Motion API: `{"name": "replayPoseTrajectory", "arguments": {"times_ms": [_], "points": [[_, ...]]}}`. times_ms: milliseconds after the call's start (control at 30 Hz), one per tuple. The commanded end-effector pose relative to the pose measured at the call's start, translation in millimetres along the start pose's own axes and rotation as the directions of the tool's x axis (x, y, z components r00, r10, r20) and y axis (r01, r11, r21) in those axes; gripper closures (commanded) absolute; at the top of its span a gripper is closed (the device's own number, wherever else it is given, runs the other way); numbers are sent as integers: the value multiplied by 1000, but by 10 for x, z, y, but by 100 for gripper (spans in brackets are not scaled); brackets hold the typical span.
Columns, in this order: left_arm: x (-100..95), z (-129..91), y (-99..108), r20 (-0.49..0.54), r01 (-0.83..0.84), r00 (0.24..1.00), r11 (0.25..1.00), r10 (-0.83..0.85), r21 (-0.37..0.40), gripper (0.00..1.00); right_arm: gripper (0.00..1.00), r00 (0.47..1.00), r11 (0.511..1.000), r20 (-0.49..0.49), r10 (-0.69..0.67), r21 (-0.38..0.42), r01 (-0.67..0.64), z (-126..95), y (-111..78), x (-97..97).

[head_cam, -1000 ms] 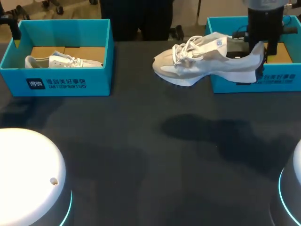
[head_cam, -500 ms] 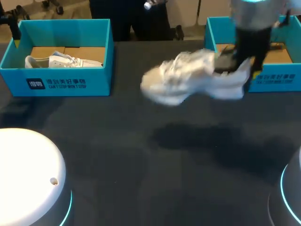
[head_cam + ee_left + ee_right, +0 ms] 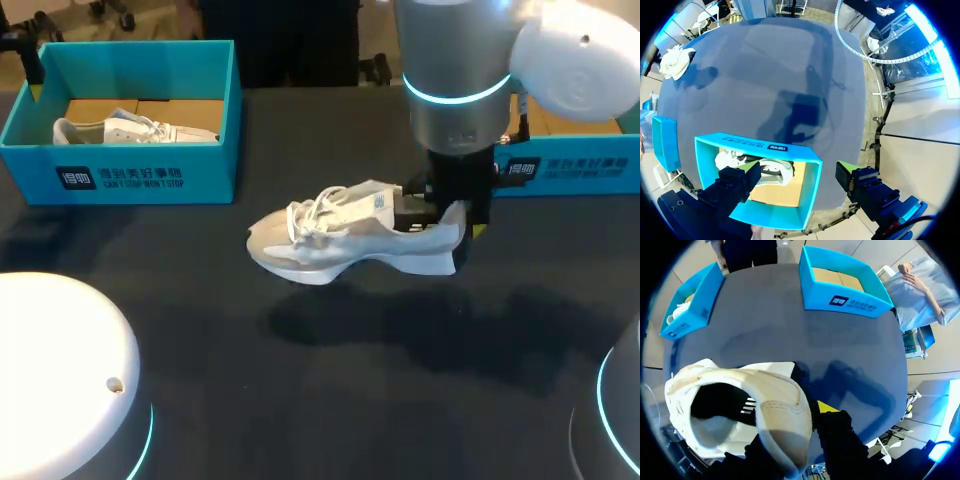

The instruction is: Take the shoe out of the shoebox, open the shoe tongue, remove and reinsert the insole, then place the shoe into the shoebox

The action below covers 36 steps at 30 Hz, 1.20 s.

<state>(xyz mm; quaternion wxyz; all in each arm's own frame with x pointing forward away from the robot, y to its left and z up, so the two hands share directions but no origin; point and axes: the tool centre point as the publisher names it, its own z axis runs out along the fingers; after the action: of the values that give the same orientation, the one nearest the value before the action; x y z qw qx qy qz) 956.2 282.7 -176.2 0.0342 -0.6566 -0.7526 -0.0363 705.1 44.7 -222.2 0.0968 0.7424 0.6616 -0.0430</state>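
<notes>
Right gripper [image 3: 455,225]: closed on the heel of the shoe [image 3: 340,240]. In the right wrist view [image 3: 787,412] one finger sits inside the heel collar and the other presses the outside of the heel.
Shoe: held above the middle of the table [image 3: 300,400], sole down, toe pointing towards the left arm's side. Its shadow falls on the dark surface below it. The right wrist view shows the shoe opening [image 3: 740,410].
Right shoebox [image 3: 570,170]: behind the right arm, at the table's far right. Its cardboard floor shows in the right wrist view [image 3: 850,300].
Left gripper [image 3: 797,175]: fingers spread wide, holding nothing, positioned above the left shoebox [image 3: 755,147].
Left shoebox [image 3: 140,175]: at the table's far left. A second shoe [image 3: 130,128] lies inside it and also shows in the left wrist view [image 3: 772,170].
</notes>
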Motion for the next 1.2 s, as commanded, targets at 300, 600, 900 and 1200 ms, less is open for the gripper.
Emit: {"name": "replayPoseTrajectory", "arguments": {"times_ms": [300, 600, 900, 1200], "points": [[3, -2, -6, -3, -1, 1000, 1000, 1, -1, 0, 100, 999, 999, 36, -39, 2, 39, 81, -143, 175], [3, -2, -6, -3, -1, 1000, 1000, 1, -1, 0, 100, 997, 996, 13, -81, 26, 81, 565, -688, 619], [3, -2, -6, -3, -1, 1000, 1000, 1, -1, 0, 100, 997, 997, -12, -70, 13, 71, 747, -846, 866], [3, -2, -6, -3, -1, 1000, 1000, 1, -1, 0, 100, 996, 997, -44, -79, -3, 79, 924, -944, 1020]]}}
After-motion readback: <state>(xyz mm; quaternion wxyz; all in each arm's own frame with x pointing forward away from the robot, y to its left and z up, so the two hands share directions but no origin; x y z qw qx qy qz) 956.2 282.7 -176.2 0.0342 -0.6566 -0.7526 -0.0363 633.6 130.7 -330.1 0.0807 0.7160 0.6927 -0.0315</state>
